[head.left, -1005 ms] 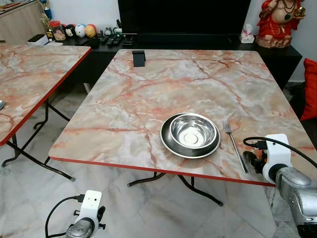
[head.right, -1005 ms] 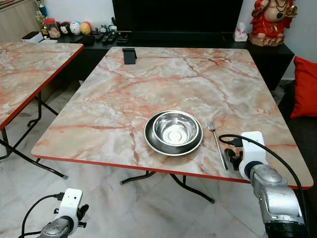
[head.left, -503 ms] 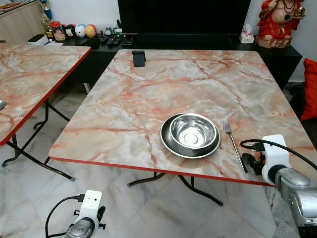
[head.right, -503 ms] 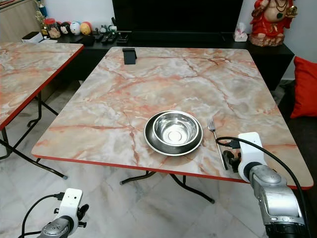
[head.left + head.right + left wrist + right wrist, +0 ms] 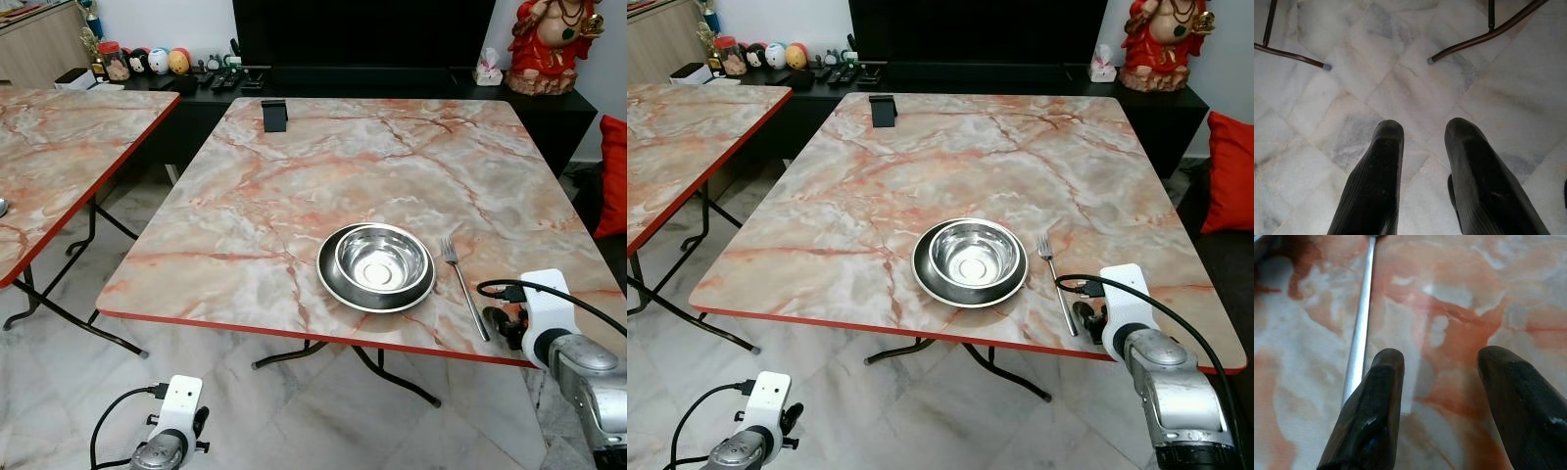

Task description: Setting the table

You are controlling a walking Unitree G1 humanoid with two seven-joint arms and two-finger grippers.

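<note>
A steel bowl sits inside a dark steel plate near the front edge of the marble table. A fork lies to the right of the plate, tines pointing away. My right gripper hovers just right of the fork's handle end, at the table's front right corner. In the right wrist view its fingers stand open and empty, with the fork handle just beside one finger. My left gripper hangs open over the floor, with its arm low at the left.
A small black stand is at the table's far left. A second marble table stands to the left. A dark cabinet with toys, remotes and a red statue runs along the back. Table legs rest on the marble floor.
My right gripper has hardly moved and is still just beside the fork handle. The fork, plate and bowl have not moved.
</note>
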